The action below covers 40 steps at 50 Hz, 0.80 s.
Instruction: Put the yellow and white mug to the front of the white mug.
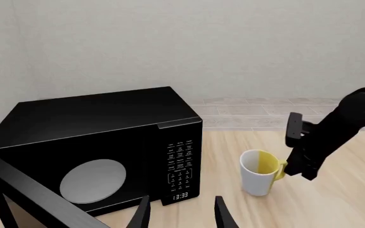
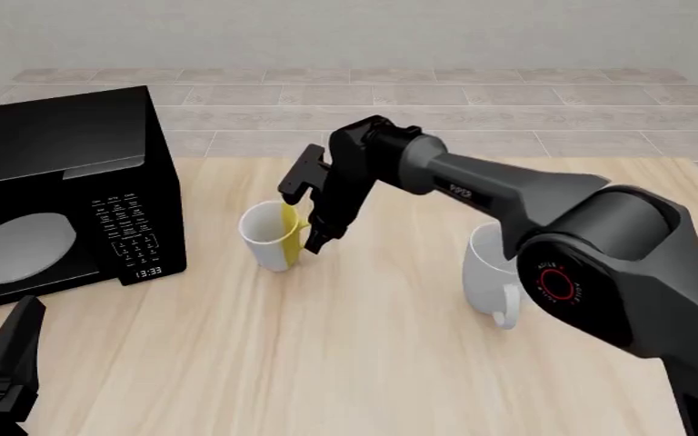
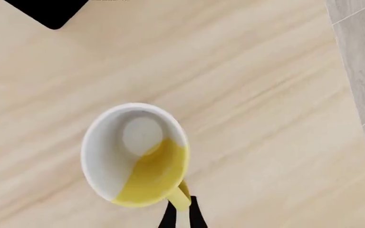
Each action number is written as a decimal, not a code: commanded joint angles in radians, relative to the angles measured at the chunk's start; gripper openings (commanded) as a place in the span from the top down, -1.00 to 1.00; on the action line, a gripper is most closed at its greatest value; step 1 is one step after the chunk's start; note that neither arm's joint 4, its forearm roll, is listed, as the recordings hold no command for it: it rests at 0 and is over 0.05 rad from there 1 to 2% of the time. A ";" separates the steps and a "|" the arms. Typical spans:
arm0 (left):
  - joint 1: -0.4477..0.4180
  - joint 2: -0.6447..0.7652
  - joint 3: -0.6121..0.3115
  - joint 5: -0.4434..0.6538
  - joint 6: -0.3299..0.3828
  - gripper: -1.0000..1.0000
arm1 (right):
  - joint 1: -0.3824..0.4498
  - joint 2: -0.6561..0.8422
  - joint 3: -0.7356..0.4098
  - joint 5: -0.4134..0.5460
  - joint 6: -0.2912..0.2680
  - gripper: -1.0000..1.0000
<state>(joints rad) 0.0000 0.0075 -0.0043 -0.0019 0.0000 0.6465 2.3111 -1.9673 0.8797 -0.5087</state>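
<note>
The yellow and white mug stands upright on the wooden table, just right of the microwave. From above its yellow handle sits between the two dark fingertips of my right gripper, which is shut on it. The same gripper reaches down beside the mug in the left wrist view too. The white mug stands further right, partly behind my right arm. My left gripper hangs open and empty near the table's front left, far from both mugs.
A black microwave fills the left side, its clock panel facing the mugs, and a dark door edge juts out toward the left gripper. The table's far edge meets a tiled floor.
</note>
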 commanded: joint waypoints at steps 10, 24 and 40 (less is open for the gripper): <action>0.000 0.000 0.000 0.000 0.000 -1.00 | 0.017 -0.112 0.105 -0.051 0.025 1.00; 0.000 0.000 0.000 0.000 0.000 -1.00 | 0.004 -0.188 0.153 -0.083 0.033 1.00; 0.000 0.000 0.000 0.000 0.000 -1.00 | -0.031 -0.245 0.163 -0.088 0.020 1.00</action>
<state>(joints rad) 0.0000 0.0075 -0.0043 -0.0019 0.0000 0.6355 2.1066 -1.8109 0.7963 -0.4873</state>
